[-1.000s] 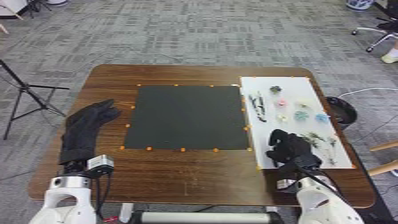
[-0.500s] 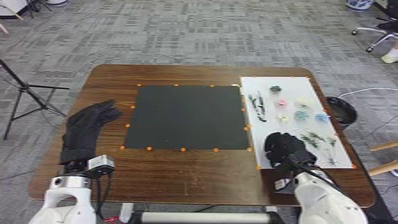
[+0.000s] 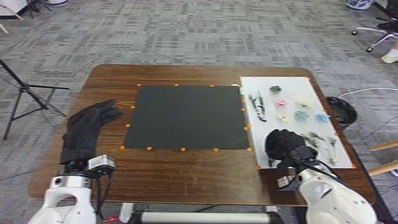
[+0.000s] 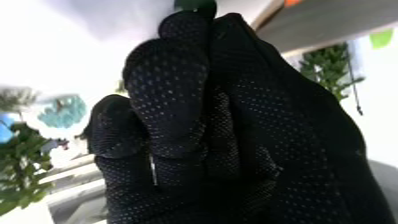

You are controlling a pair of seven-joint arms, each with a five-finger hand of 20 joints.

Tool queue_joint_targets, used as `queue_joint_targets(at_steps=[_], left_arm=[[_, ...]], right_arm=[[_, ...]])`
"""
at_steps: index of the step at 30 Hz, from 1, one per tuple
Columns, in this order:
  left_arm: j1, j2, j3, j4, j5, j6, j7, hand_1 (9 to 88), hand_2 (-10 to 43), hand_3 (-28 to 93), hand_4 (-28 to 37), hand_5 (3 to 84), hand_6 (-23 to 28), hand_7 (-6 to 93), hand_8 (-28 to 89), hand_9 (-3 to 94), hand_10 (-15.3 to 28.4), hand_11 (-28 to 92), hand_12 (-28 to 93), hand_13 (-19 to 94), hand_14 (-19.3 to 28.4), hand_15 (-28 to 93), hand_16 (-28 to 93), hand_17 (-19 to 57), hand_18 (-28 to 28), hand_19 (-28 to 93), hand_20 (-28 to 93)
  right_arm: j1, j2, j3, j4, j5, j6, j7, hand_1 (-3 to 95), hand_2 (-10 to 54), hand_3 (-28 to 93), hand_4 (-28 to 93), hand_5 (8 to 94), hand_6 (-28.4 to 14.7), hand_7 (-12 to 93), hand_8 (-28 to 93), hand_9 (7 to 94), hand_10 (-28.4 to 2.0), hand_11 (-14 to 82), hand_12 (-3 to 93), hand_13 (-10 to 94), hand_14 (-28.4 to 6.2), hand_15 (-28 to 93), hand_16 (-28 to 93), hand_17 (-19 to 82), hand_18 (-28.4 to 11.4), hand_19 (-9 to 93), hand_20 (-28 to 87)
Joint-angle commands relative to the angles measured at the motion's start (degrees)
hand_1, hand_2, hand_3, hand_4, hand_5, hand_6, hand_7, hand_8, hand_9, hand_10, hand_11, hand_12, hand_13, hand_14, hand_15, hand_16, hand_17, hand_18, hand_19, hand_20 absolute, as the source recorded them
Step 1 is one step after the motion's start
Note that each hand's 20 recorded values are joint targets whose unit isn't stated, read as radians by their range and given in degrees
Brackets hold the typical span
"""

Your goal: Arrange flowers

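In the head view, my right hand (image 3: 282, 144) is over the lower left part of the white sheet (image 3: 282, 135), beside green sprigs (image 3: 313, 138). Its fingers are together and curled. The right wrist view has my right hand (image 4: 178, 110) near a pale teal flower (image 4: 62, 112) and a green sprig (image 4: 326, 69); a dark green bit (image 4: 191, 4) shows beyond the fingertips. Pink (image 3: 282, 103), blue (image 3: 321, 118) and teal flowers (image 3: 300, 116) lie on the sheet, with dark stems (image 3: 258, 106) to their left. My left hand (image 3: 86, 125) is held above the table's left.
A dark square mat (image 3: 185, 117) with orange markers round it lies mid-table, left of the white sheet. A black bin (image 3: 343, 111) stands by the table's right edge. There is a tripod (image 3: 34, 95) on the floor at the left.
My right hand has shifted slightly left. Its forearm has swung to the right. My left hand has kept still.
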Motion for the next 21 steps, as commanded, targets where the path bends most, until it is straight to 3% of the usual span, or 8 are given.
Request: queue_joint_targets(at_steps=[1,8,12,13,16,21], left_arm=[[0.02,0.12,-0.26,-0.28,-0.25,-1.06,-0.54,30.4,-2.6,65,-19.6,53.4,3.4,20.3,-7,52.6,14.6,30,19,42,19.3,32,3,7.2,12.8,11,19],[-0.38,0.29,0.01,-0.17,0.06,-1.22,-0.99,30.5,-2.6,65,-19.7,53.4,3.4,20.3,-7,52.6,14.7,30,19,42,19.4,32,3,7.1,12.7,11,19],[-0.35,0.3,-0.11,-0.28,0.16,-1.16,-1.12,30.4,-2.6,65,-19.6,53.3,3.4,20.3,-7,52.5,14.7,30,19,42,19.3,32,3,7.0,12.7,11,19],[-0.24,0.32,-0.12,-0.32,0.04,-1.03,-1.11,30.4,-2.6,65,-19.6,53.3,3.4,20.3,-7,52.5,14.6,30,19,42,19.3,32,3,6.9,12.7,11,19],[0.13,0.2,-0.39,-0.42,0.15,-1.22,-1.14,30.4,-2.6,65,-19.6,53.3,3.3,20.3,-7,52.3,14.5,29,19,42,19.4,32,3,6.8,12.8,11,19],[0.06,0.17,-0.27,-0.36,0.13,-1.38,-1.19,30.4,-2.7,65,-19.6,53.3,3.2,20.3,-7,52.3,14.6,29,19,42,19.3,32,3,6.8,12.8,11,19]], right_arm=[[2.75,0.97,0.65,-2.12,0.26,3.87,-1.42,65.3,-9.5,60,-9,71.5,-2.8,31,18,87.6,-9.6,9.0,43.9,89,-2.3,46,37,52,-16.7,84,52],[4.39,2.37,0.06,-2.79,0.53,0.6,-0.44,64.7,-9.5,60,-9,70.7,-2.7,33,18,87.4,-9.6,9.3,44.6,89,-2.2,47,37,52,-16.4,84,53],[2.31,1.83,3.92,-4.88,2.42,-12.39,0.91,59.0,-9.5,58,-7,65.1,-2.5,31,20,81.4,-9.7,9.2,46.0,85,-3.4,49,37,49,-17.0,85,54],[1.86,1.63,4.97,-5.58,3.28,-16.47,1.52,55.3,-9.5,58,-7,63.3,-2.6,28,19,78.2,-10.8,11.4,43.6,83,-4.2,50,36,48,-17.4,85,55],[-0.44,2.24,5.79,-6.32,3.11,-18.14,2.33,42.4,-9.5,65,-9,61.0,-1.8,23,-2,69.7,-15.4,21.3,28.8,79,-7.8,53,33,46,-18.7,85,55],[-1.83,2.25,5.93,-6.98,3.99,-21.02,3.73,36.8,-9.5,63,-8,59.8,-2.1,21,-5,67.8,-16.9,20.0,27.4,78,-8.9,54,33,46,-19.4,85,55]])
